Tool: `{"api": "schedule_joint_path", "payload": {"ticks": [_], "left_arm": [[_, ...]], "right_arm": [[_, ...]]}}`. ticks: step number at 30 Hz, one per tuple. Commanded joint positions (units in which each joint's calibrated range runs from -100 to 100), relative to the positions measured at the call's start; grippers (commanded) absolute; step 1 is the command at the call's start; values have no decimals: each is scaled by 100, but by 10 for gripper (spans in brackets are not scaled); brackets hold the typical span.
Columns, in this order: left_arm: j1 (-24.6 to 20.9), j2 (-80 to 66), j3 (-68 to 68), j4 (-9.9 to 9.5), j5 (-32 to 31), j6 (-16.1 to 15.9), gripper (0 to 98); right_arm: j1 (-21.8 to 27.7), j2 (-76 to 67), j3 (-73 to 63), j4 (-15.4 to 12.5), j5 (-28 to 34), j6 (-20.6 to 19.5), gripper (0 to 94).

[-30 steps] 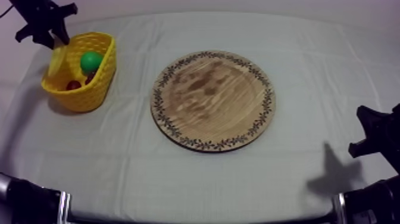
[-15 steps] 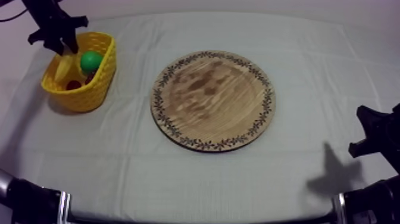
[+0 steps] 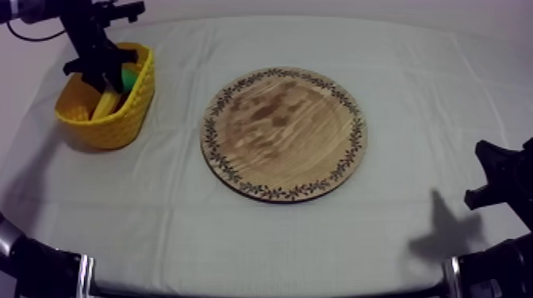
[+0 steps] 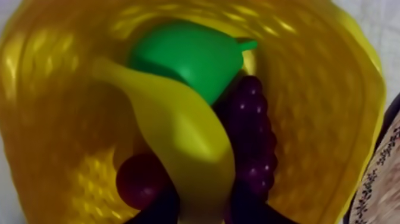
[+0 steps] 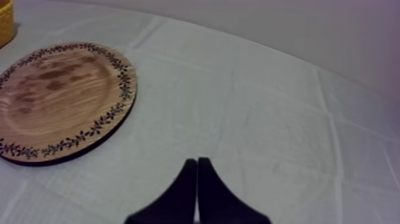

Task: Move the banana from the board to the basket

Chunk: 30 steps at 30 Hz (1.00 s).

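The yellow banana (image 3: 106,101) stands slanted inside the yellow basket (image 3: 78,113) at the table's far left. My left gripper (image 3: 100,73) reaches down into the basket from above. In the left wrist view the banana (image 4: 178,131) lies between my black fingers (image 4: 156,208), and my left gripper (image 4: 199,205) is opening around its near end. It rests over a green pear (image 4: 187,56), purple grapes (image 4: 253,137) and a small red fruit (image 4: 138,179). The wooden board (image 3: 283,133) in the middle is bare. My right gripper (image 5: 197,170) is shut on nothing, low at the right (image 3: 496,178).
The basket's wall (image 4: 59,89) rings the fruit closely. The board's patterned rim (image 4: 381,184) lies just beside the basket. In the right wrist view the board (image 5: 59,98) lies ahead on the cloth, with a corner of the basket (image 5: 5,21) beyond it.
My left arm has moved right and down over the basket, lowering the banana from the rim into it among the other fruit. The right arm has stayed still.
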Motion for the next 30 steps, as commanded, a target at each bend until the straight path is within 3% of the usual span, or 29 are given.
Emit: {"api": "schedule_joint_path", "payload": {"ticks": [1,7,12,22,30], "left_arm": [[-5,30,-33,7,-26,-11,447],[-24,-16,-68,3,-73,-15,769],[-31,-356,-48,-16,-189,19,893],[-39,-1850,565,14,-500,151,925],[-79,-3540,2224,251,-1625,142,805]], "right_arm": [[-2,0,5,-1,0,0,2],[-2,0,5,-1,0,0,2],[-2,0,5,-1,0,0,2],[-2,0,5,-1,0,0,2],[-2,0,5,-1,0,0,2]]}}
